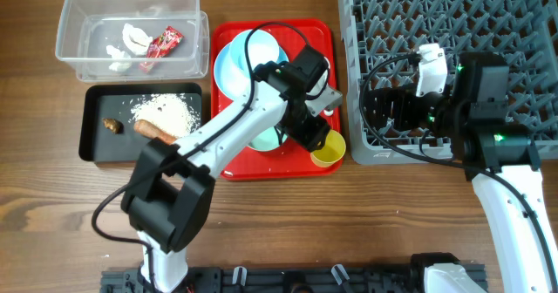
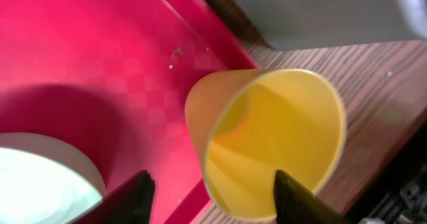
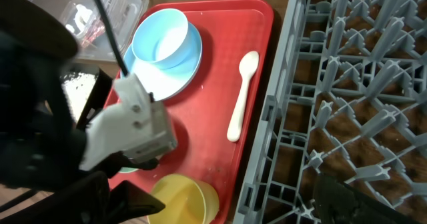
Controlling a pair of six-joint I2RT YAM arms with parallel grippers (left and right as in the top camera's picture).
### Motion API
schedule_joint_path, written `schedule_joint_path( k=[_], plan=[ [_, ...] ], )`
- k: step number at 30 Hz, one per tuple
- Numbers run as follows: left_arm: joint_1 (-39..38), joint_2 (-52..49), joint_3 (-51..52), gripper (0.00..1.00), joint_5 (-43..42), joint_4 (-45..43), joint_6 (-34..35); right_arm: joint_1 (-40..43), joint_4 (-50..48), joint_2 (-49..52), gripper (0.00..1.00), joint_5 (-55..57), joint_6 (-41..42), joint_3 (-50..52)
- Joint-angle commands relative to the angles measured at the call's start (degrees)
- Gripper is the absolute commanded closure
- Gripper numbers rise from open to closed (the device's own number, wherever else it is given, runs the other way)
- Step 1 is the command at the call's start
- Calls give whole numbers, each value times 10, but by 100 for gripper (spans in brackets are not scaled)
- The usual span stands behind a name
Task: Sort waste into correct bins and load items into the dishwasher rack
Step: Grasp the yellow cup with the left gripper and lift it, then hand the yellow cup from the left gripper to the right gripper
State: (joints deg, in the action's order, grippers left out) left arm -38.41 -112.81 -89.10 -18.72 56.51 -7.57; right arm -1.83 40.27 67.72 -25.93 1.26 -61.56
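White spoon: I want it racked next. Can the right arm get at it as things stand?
Probably yes: the spoon lies uncovered beside the rack, though the left arm hangs close by.

1 red serving tray (image 1: 309,36) on the wooden table (image 1: 52,232), flecked perhaps with crumbs (image 2: 177,51).

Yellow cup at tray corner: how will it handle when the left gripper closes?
Probably light: the yellow cup looks thin-walled and empty. Its smooth, tapered wall may slip in the left gripper, open around it. It seems to lean on the rim of the red tray, so a nudge could tip or roll it.
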Motion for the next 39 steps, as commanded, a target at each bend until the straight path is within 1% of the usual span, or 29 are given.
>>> schedule_joint_path(
  k=[1,3,5,12,13,14,15,16,17,18,19,20,21,22,24,26,27,28,30,31,32,34,37,39],
  plan=[
    [0,-22,-8,57,6,-6,-12,-1,0,3,0,-11,4,-10],
    [0,-25,-8,62,6,-10,-12,-1,0,3,0,-11,5,-10],
    [0,-30,-8,66,5,-21,-10,-1,-1,3,0,-11,4,-10],
    [-1,-42,-8,68,5,-24,-10,-1,-2,3,0,-10,4,-10],
    [-1,-42,-8,76,5,-24,-10,-1,-1,3,0,-9,4,-10],
    [-1,-42,-8,88,5,-26,-10,-1,-2,3,0,-9,5,-10],
    [-1,-42,-8,96,5,-28,1,-1,-2,3,0,-9,4,-10],
    [3,-40,-9,96,4,-30,23,-1,-2,3,0,-10,5,-10],
    [16,-30,-16,96,-20,-27,38,-1,-2,3,0,-12,5,-10],
    [32,-18,-22,96,-55,-24,38,-1,-5,3,0,-12,14,-10],
    [55,-1,-32,96,-103,-21,38,-1,-11,3,0,-12,33,-10],
    [87,19,-42,96,-171,-20,38,-1,-20,3,0,-20,50,-10],
    [120,34,-46,96,-236,-21,38,-1,-28,3,0,-40,49,-10],
    [162,48,-46,96,-314,-23,38,-1,-46,3,0,-87,49,-10],
    [220,52,-46,96,-419,-23,38,-1,-78,3,0,-147,50,-10],
    [283,51,-46,96,-543,-25,35,-1,-138,5,1,-235,50,-10],
    [312,51,-46,96,-612,-33,33,-1,-187,13,0,-289,65,-10],
    [325,51,-46,96,-652,-42,33,-1,-212,19,0,-315,71,-10],
    [338,51,-46,96,-697,-54,33,-4,-325,62,0,-446,94,-10],
    [338,51,-46,96,-702,-54,33,-6,-349,74,0,-471,99,-10],
    [336,51,-46,96,-708,-54,33,-13,-395,103,0,-514,117,-10],
    [331,51,-46,96,-716,-56,34,-26,-446,139,1,-537,145,-10],
    [318,51,-46,96,-716,-55,34,-59,-541,180,0,-537,198,-10],
    [303,51,-46,96,-716,-57,33,-88,-620,201,4,-514,250,-10]
  ],
)
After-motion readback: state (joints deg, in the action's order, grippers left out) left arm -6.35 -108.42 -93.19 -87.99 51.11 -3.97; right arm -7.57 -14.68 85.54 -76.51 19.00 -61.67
